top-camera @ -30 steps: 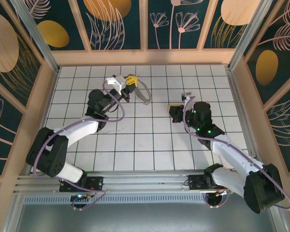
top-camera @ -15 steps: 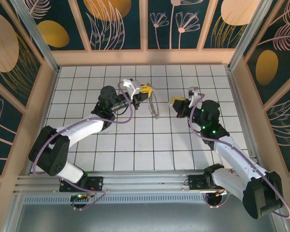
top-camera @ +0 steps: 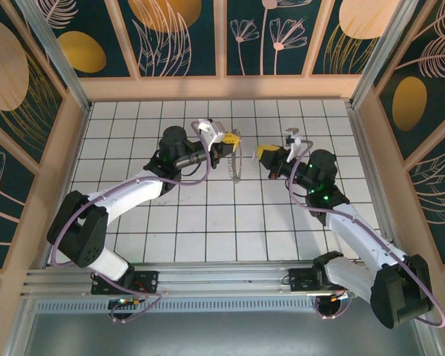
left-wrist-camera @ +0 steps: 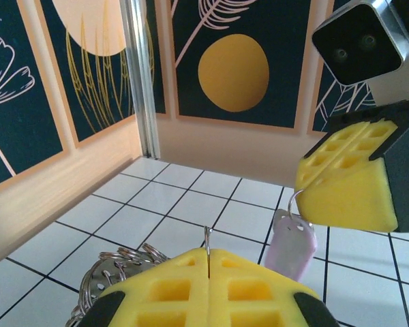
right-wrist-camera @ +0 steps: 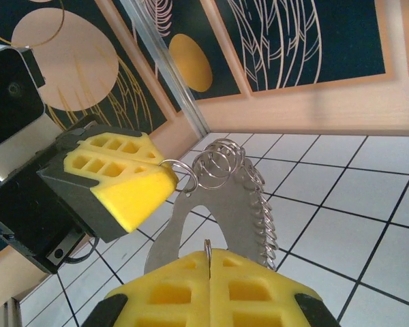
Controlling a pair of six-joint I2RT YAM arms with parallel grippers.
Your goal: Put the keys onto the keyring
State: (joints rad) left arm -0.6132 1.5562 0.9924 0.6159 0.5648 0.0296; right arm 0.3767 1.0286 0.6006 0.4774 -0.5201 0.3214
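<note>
- Left claw point(top-camera: 230, 139): raised over the far middle of the tiled tabletop point(top-camera: 208, 222). Its yellow pads point(left-wrist-camera: 170, 289) are pressed together on a thin wire of the keyring point(top-camera: 235, 165).
- Keyring: hangs from the left claw, clear of the tabletop and between the two claws. The right wrist view shows a flat metal arch with a row of small split rings point(right-wrist-camera: 259, 211) along one edge.
- Right claw point(top-camera: 265, 153): faces the left claw at about the same height, near it but apart. Its pads point(right-wrist-camera: 252, 289) are closed, nipping a small wire loop point(left-wrist-camera: 296, 204).
- Key point(left-wrist-camera: 291, 248): a pale lilac piece dangling from that loop under the right claw point(left-wrist-camera: 347, 184), in the air just beyond the left pads. Whether it touches the keyring cannot be told.
</note>
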